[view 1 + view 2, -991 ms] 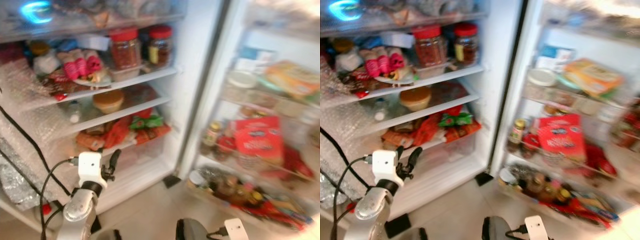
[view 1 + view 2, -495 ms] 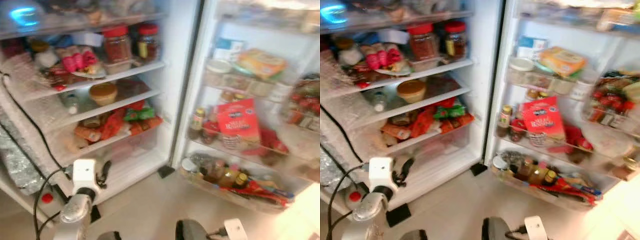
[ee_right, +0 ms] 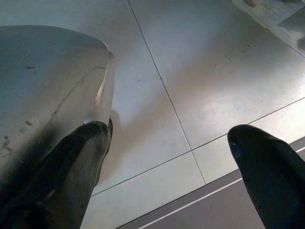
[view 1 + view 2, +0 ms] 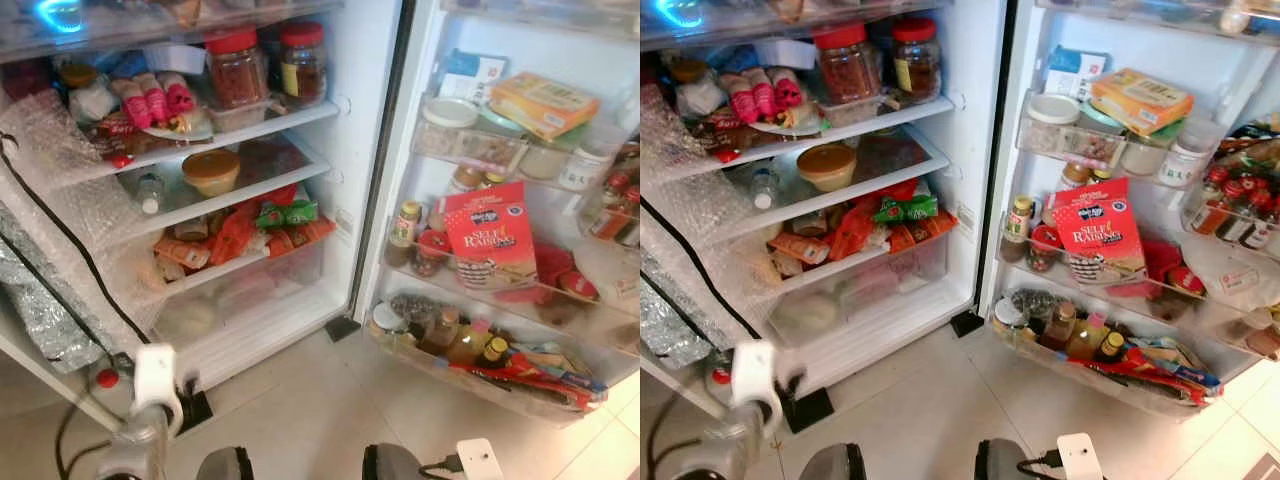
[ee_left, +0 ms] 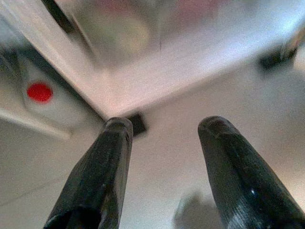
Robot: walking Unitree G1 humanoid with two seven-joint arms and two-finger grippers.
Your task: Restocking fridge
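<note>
**Open fridge, both hands low and empty**

The fridge (image 4: 365, 150) stands open, its shelves and door racks crowded. On the shelf below the top one in the fridge sit two red-lidded jars (image 4: 238, 68); one shelf lower rests a tan-lidded bowl (image 4: 211, 171), and below that lie red and green packets (image 4: 285, 215). In the fridge door a red flour box (image 4: 488, 233) leans in the middle rack, bottles (image 4: 470, 345) fill the bottom rack, and an orange box (image 4: 542, 102) lies up top. The left hand (image 5: 162, 126) hangs near the fridge's bottom corner, fingers spread, holding nothing. The right hand (image 3: 169, 133) points at the tiled floor (image 3: 190, 71), fingers spread, empty.
</note>
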